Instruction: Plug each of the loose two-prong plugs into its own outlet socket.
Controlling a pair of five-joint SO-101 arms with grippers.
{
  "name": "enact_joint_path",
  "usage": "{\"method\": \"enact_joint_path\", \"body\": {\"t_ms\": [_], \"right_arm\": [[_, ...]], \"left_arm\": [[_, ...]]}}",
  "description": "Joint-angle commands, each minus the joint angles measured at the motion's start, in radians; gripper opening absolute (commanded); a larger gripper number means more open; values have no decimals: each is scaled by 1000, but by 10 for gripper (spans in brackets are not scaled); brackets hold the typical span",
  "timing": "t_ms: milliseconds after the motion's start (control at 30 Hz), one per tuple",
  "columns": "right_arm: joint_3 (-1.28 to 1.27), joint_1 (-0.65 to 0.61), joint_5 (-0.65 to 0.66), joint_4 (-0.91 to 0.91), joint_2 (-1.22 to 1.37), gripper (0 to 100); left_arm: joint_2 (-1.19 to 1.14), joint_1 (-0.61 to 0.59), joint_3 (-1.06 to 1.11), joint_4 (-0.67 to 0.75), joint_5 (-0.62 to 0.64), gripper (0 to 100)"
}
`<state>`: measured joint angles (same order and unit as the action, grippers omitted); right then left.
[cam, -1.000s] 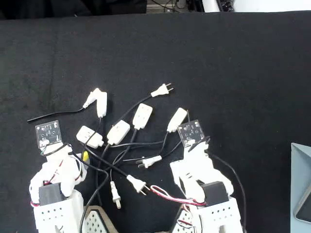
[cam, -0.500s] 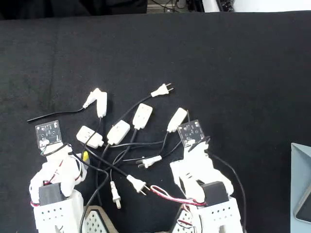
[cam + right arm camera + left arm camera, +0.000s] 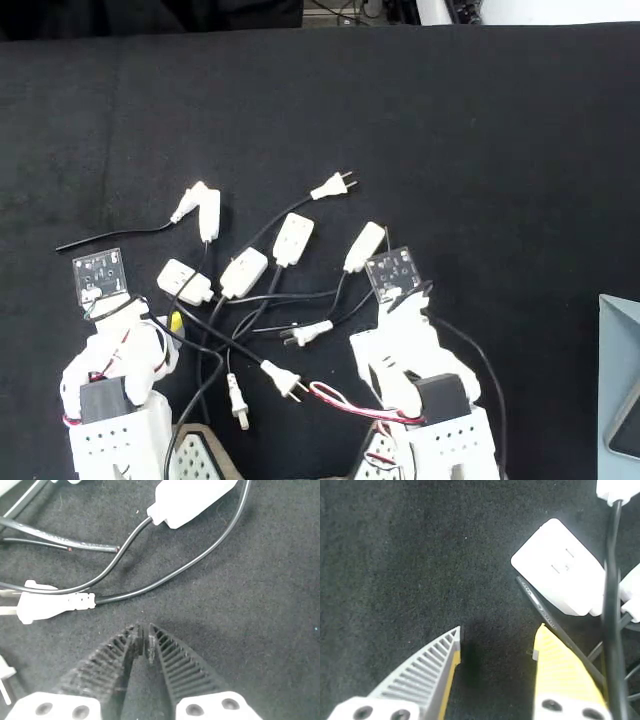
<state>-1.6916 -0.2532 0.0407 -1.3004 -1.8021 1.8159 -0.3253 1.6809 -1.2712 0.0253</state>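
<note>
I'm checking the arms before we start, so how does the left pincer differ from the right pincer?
The left pincer is open, with bare table showing in the gap; the right pincer is shut. The left pincer is grey and yellow; the right pincer is black. Both hold nothing and hang over the black table.

Even overhead light; soft shadow beneath the left tool (image 3: pixel 498 628).

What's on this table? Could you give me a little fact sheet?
Surface: black cloth table
Loose plugs: four white two-prong plugs on black cords
Sockets: five white rectangular outlet sockets, one apparently already filled
Left pincer: open, empty, near a socket
Right pincer: shut, empty, near a plug
</note>
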Motion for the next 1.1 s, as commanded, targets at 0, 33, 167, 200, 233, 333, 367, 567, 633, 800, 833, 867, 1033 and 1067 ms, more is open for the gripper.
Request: {"method": "enact_joint_path", "body": {"t_ms": [0,33,167,200,233,333,367,567,633,800,833,867,1033,1067], "right_arm": [[8,9,0,-3,-85,23],[8,9,0,-3,-85,23],[8,9,0,-3,-85,23],[8,9,0,-3,-85,23],[8,9,0,-3,-85,23],[8,9,0,-3,-85,23],[8,8,0,-3,-85,23],[8,5,0,-3,-85,22],[8,8,0,-3,-85,22],[22,83,0,-5,-85,25],[35,104,0,-6,-84,25],[44,135,0,-3,-84,25],[122,193,17,109,-77,22],[140,203,14,110,-77,23]], "left_arm": [[3,-8,19,-3,-6,234],[3,-8,19,-3,-6,234],[3,-8,19,-3,-6,234],[3,-8,19,-3,-6,234],[3,-8,19,-3,-6,234],[3,-2,19,-3,-8,234],[3,-2,19,-3,-6,234],[3,-2,19,-3,-6,234],[3,-10,19,-3,-6,234],[3,-10,19,-3,-11,234],[3,-12,19,-3,-11,234],[3,-12,19,-3,-11,234],[3,-12,19,-3,-12,234],[3,-12,19,-3,-12,234]]}}
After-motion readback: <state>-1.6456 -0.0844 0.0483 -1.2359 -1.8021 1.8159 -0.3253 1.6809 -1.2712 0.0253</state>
